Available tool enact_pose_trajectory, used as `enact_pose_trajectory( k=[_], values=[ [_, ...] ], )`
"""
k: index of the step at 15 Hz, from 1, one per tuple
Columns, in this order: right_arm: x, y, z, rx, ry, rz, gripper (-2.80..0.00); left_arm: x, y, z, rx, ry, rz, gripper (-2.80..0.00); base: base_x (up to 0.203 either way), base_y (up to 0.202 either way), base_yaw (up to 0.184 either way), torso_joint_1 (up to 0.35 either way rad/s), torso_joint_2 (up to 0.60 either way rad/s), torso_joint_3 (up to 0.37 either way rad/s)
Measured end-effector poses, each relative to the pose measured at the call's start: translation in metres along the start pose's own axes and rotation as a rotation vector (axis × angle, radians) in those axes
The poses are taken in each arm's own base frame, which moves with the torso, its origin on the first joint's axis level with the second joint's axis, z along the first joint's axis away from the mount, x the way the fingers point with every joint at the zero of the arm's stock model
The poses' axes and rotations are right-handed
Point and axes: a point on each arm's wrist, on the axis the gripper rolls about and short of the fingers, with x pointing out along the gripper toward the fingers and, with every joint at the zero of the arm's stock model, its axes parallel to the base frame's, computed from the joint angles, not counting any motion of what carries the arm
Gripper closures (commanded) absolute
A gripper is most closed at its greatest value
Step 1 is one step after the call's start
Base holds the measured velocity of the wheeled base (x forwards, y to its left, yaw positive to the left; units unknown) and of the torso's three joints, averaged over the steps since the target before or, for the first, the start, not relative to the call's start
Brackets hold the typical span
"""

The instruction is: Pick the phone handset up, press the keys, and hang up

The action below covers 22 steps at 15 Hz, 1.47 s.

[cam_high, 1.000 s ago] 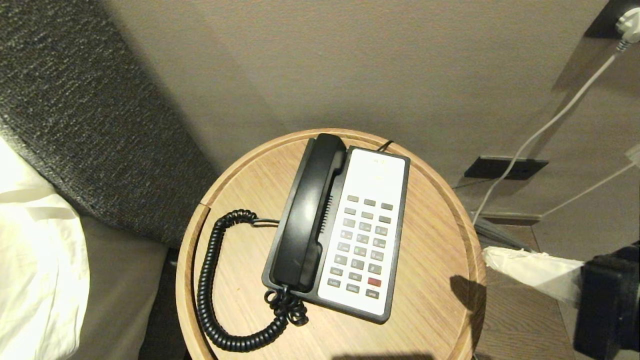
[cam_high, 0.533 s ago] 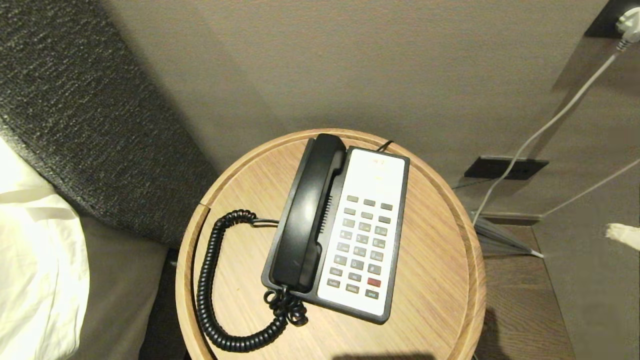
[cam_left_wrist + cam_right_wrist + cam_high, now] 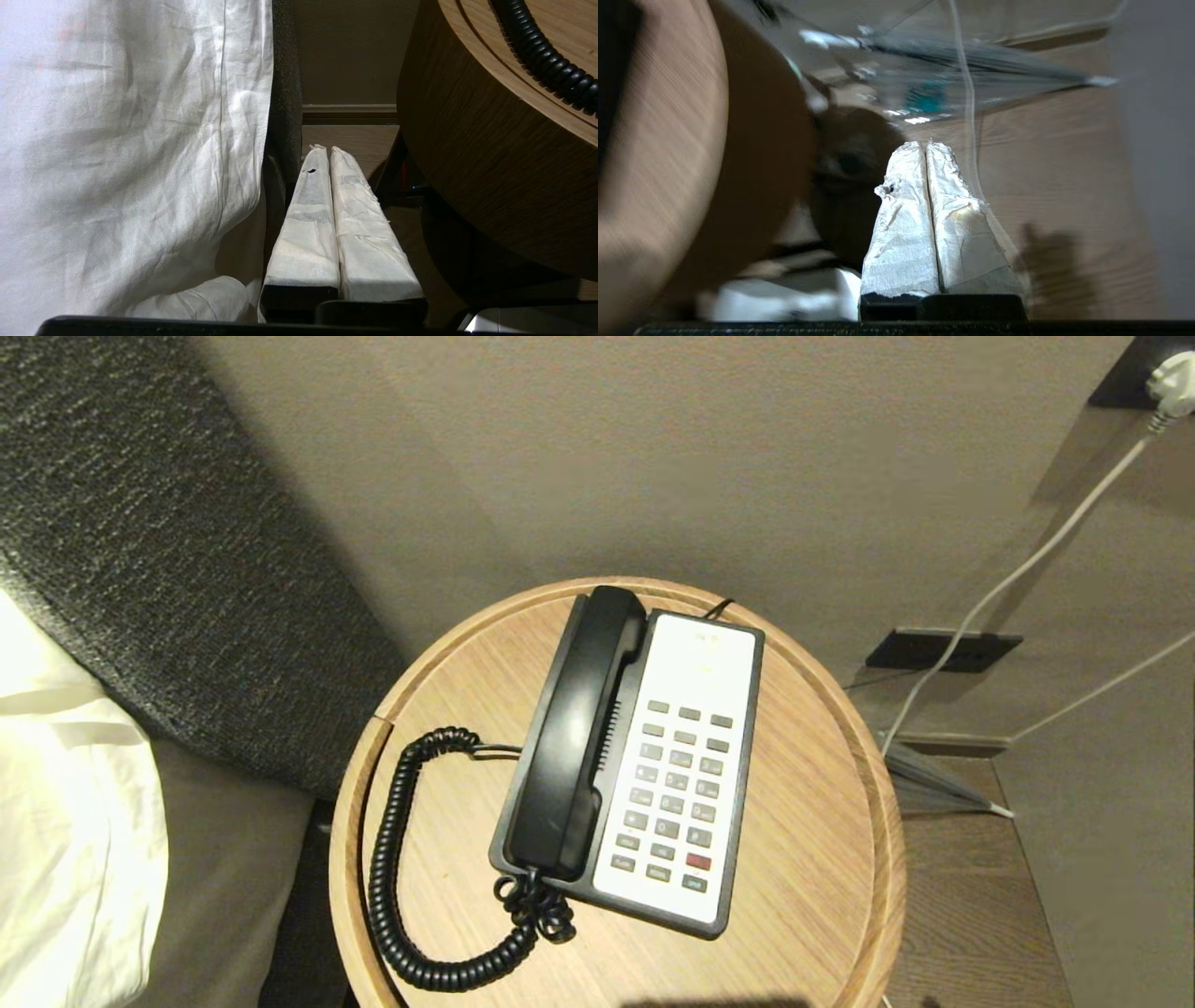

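Observation:
The black phone handset (image 3: 574, 737) lies in its cradle on the left side of the black-and-white phone base (image 3: 702, 658), on a round wooden table (image 3: 812, 756). Its coiled cord (image 3: 392, 859) loops off to the left and shows again in the left wrist view as the coiled cord (image 3: 546, 60) on the table top. The grey keys (image 3: 677, 793), with one red button, sit in rows on the white faceplate. Neither arm shows in the head view. My left gripper (image 3: 325, 149) is shut and empty, low between the bed and the table. My right gripper (image 3: 926, 143) is shut and empty, low beside the table's right side.
A white bed sheet (image 3: 126, 154) hangs close on the left, with a dark headboard (image 3: 140, 551) behind it. White cables (image 3: 1018, 574) run down the wall at right to the wooden floor (image 3: 971, 915). A folded umbrella (image 3: 971, 60) lies on the floor by the wall.
My right arm, at the head view's right edge a second ago, has dropped out of that view. Phone and handset have not moved.

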Motion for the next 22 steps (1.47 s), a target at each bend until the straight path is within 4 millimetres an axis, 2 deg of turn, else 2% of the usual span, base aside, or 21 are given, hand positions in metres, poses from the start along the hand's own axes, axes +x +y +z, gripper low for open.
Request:
enact_pose_trajectory(
  k=[2,5,8,10,14,22],
  values=[
    [0.001,-0.006,-0.026,-0.087,-0.029,0.005,0.0,0.0,0.0,0.0,0.0,0.0,0.0,0.0,0.0,0.0,0.0,0.0,0.0,0.0],
    [0.017,-0.015,-0.065,-0.175,-0.068,-0.002,0.0,0.0,0.0,0.0,0.0,0.0,0.0,0.0,0.0,0.0,0.0,0.0,0.0,0.0],
    [0.021,-0.02,-0.083,-0.217,-0.079,-0.014,0.0,0.0,0.0,0.0,0.0,0.0,0.0,0.0,0.0,0.0,0.0,0.0,0.0,0.0],
    [0.019,-0.021,-0.088,-0.255,-0.094,-0.001,0.0,0.0,0.0,0.0,0.0,0.0,0.0,0.0,0.0,0.0,0.0,0.0,0.0,0.0],
    [0.011,-0.022,-0.091,-0.209,-0.212,0.017,0.0,0.0,0.0,0.0,0.001,0.0,0.0,0.0,0.0,0.0,0.0,0.0,0.0,0.0],
    [0.008,-0.022,-0.092,-0.203,-0.248,0.025,0.0,0.0,0.0,0.0,0.0,0.0,0.0,0.0,0.0,0.0,0.0,0.0,0.0,0.0]
  ],
)
